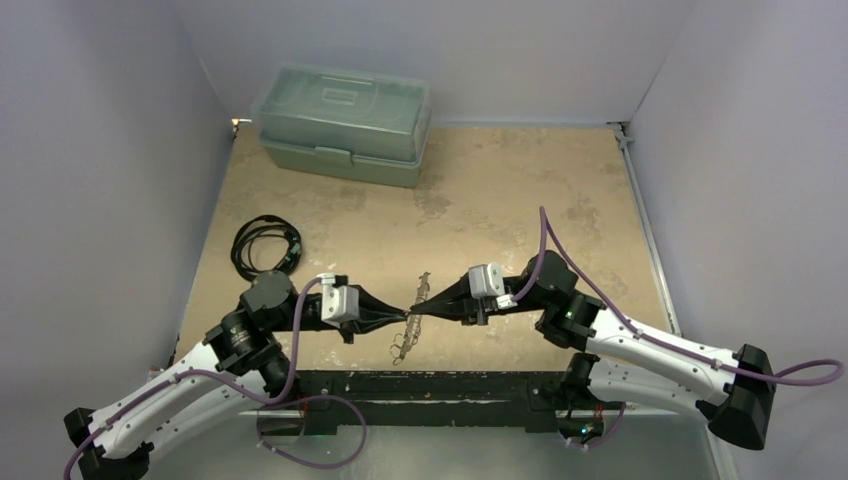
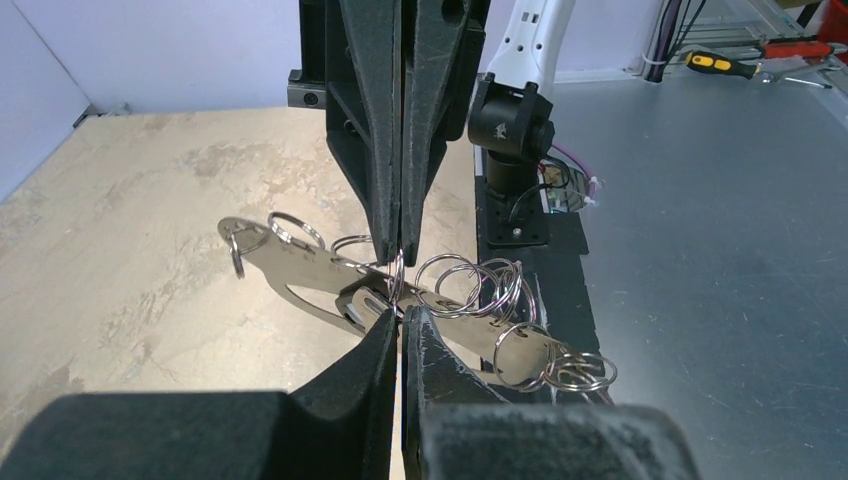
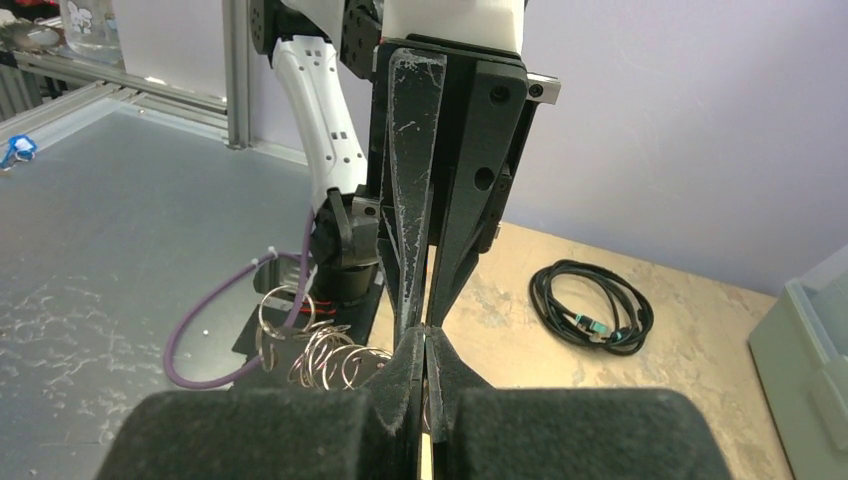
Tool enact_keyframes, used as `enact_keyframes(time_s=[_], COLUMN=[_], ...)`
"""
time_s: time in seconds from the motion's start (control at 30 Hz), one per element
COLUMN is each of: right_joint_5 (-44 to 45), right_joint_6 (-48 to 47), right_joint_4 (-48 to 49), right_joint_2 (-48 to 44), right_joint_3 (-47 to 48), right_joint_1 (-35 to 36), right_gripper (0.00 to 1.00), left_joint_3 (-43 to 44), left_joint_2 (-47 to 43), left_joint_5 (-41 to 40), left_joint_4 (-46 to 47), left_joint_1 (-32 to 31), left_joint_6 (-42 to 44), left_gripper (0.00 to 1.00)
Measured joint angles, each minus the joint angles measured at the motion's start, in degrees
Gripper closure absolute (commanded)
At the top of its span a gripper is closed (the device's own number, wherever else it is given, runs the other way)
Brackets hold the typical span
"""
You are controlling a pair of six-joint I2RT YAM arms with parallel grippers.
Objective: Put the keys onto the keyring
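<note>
Top external view first: where do the claws stand?
— I see both over the near middle of the tan worktop [image 1: 520, 200]. The left claw [image 1: 404, 318] and the right claw [image 1: 416, 312] meet tip to tip, nearly touching.

How are they set?
— Both are pinched narrow, jaws pressed together, and each grips the keyring [image 1: 404, 343]. It is a thin, pale silver loop strung with small wire rings. In my left wrist view, the left claw's fingers [image 2: 370, 370] rise from the bottom edge and close on the flat metal of the loop. The right claw's fingers [image 2: 375, 150] come down from the top and close on one small ring just above.

Where does the keyring lie?
— It runs across the line of the claws. One end points to the far side. The other end, with a cluster of rings, points to the near edge. It seems to hang clear of the worktop. In my right wrist view only the ring cluster shows, left of the fingers.

And the keys?
— I cannot tell the keys from the rest of the metal; it is too small.

Anything else?
— A black coiled cable [image 1: 265, 245] lies to the left, well apart. A pale green lidded box [image 1: 345, 125] stands at the far left.
</note>
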Motion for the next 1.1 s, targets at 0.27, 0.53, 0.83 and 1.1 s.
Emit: enact_keyframes(time_s=[0.27,0.53,0.83,1.1], right_joint_5=[0.0,-0.1,-1.0,-1.1], right_joint_6=[0.0,0.1,0.1,0.1], right_joint_4=[0.0,0.1,0.1,0.1], right_joint_2=[-1.1,-1.1,0.1,0.9], right_joint_3=[-0.5,-0.5,-0.5,-0.5], right_joint_1=[0.0,0.0,0.0,0.0], right_gripper=[1.0,1.0,1.0,1.0], left_joint_3=[0.0,0.0,0.0,0.0], left_joint_2=[0.2,1.2,0.0,0.4], left_joint_5=[0.4,0.5,-1.2,-1.3], left_joint_4=[0.2,-0.2,-0.3,0.1], left_joint_1=[0.0,0.0,0.0,0.0], left_joint_6=[0.0,-0.4,-0.5,-1.0], left_gripper=[1.0,0.6,0.65,0.78])
